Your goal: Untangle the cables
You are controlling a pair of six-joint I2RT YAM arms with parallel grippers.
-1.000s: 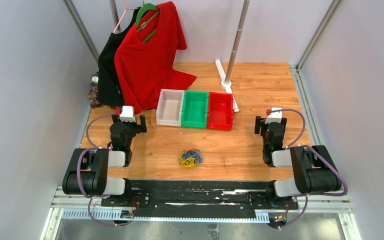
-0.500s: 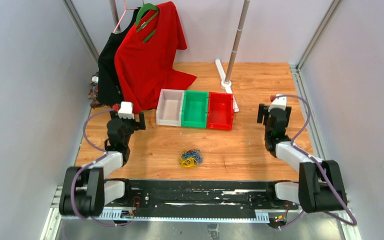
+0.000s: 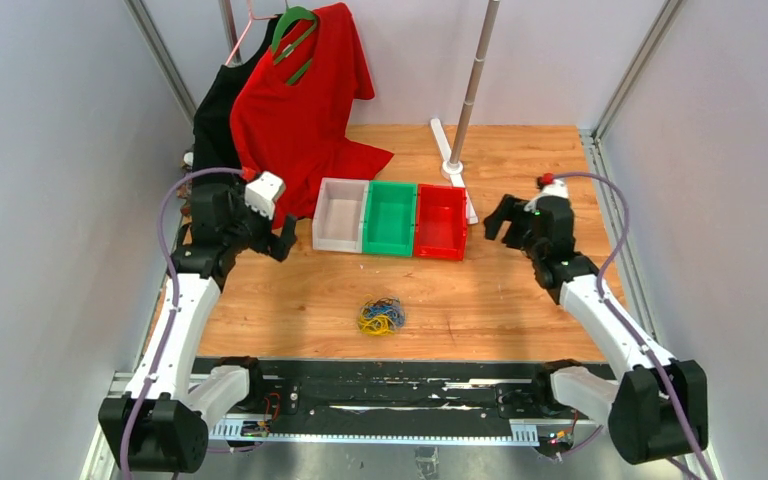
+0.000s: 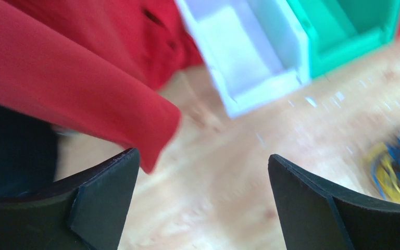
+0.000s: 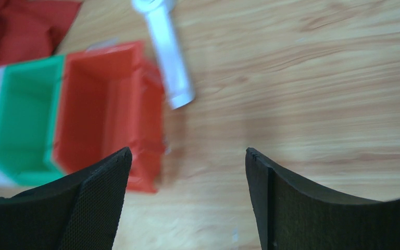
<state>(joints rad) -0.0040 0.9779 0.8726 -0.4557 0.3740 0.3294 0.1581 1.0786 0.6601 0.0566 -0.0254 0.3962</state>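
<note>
The cables [image 3: 381, 316] lie in one small tangled bundle of yellow, blue and dark wires on the wooden table [image 3: 520, 310], near its front edge, midway between the arms. In the left wrist view the cables [image 4: 396, 169] show blurred at the right edge. My left gripper [image 3: 272, 240] hovers open, raised at the left by the hem of the red shirt, far from the bundle; the left gripper [image 4: 203, 156] has only bare wood between its jaws. My right gripper [image 3: 503, 225] is open too, raised just right of the red bin, and the right gripper [image 5: 187, 151] holds nothing.
A white bin [image 3: 340, 215], a green bin [image 3: 390, 218] and a red bin [image 3: 441, 221] stand in a row mid-table. A red shirt [image 3: 295, 110] and a black garment [image 3: 215, 130] hang at the back left. A grey pole [image 3: 470, 80] rises from a white base [image 3: 452, 160].
Both arms have risen from their folded rest and stretched forward over the table, the left toward the red shirt, the right toward the red bin. The cables have not moved.
</note>
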